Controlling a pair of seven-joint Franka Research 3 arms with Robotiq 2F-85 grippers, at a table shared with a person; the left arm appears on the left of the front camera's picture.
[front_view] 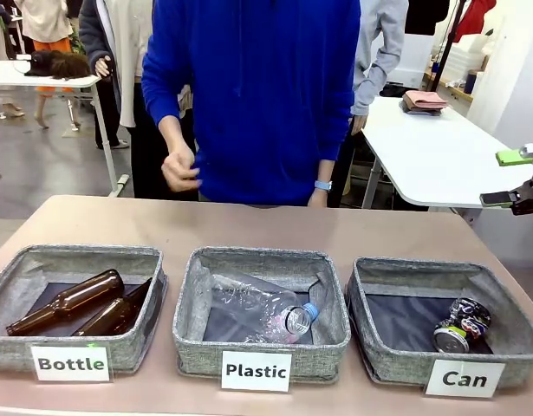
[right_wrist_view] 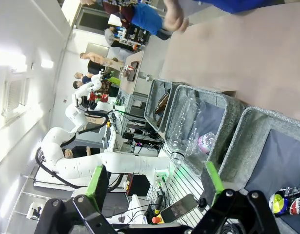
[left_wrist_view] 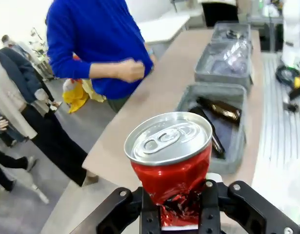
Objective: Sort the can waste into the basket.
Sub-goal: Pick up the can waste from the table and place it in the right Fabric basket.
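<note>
Labels: "Bottle", "Plastic", "Can" basket; L tool grips red can.

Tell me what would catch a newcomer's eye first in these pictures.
Probably the dented red can, clamped upright in the left gripper and looming large in the left wrist view. Next, three labelled grey baskets in a row: the Can basket at the robot's right already holds a dark printed can. Behind the table stands a person in a blue top.

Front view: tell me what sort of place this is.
Probably a robotics lab set up for a waste-sorting demo: three labelled fabric baskets on a table, a robot gripper at the right edge, and other white worktables with people standing behind.
</note>
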